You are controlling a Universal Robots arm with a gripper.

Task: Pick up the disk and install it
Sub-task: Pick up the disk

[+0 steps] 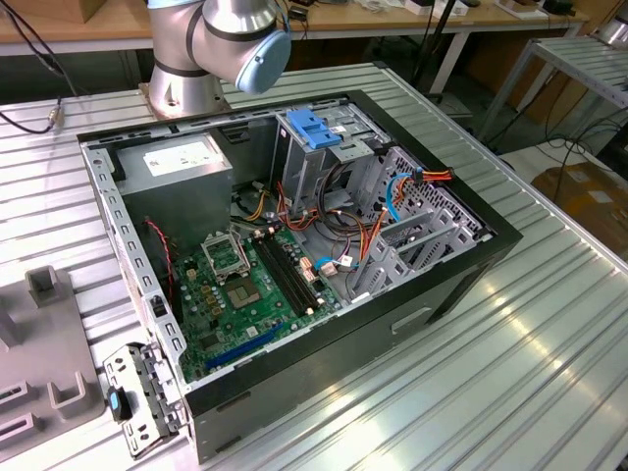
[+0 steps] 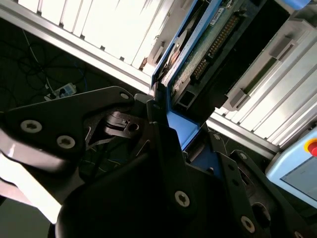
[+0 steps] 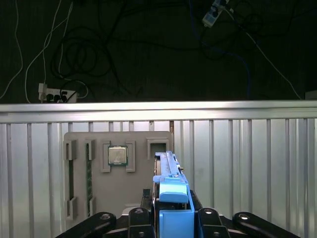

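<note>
Edgewise, the black end effector (image 3: 174,222) grips the flat, blue-railed disk (image 3: 171,181).

Exterior high, wrist views share disk (image 3: 172,198) (close)

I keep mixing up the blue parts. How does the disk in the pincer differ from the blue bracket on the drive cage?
The disk carries a drive with a green circuit board between its blue rails; the blue bracket looks bare. The disk is clamped in the pincer; the blue bracket sits atop the drive cage. Both show blue plastic.
</note>
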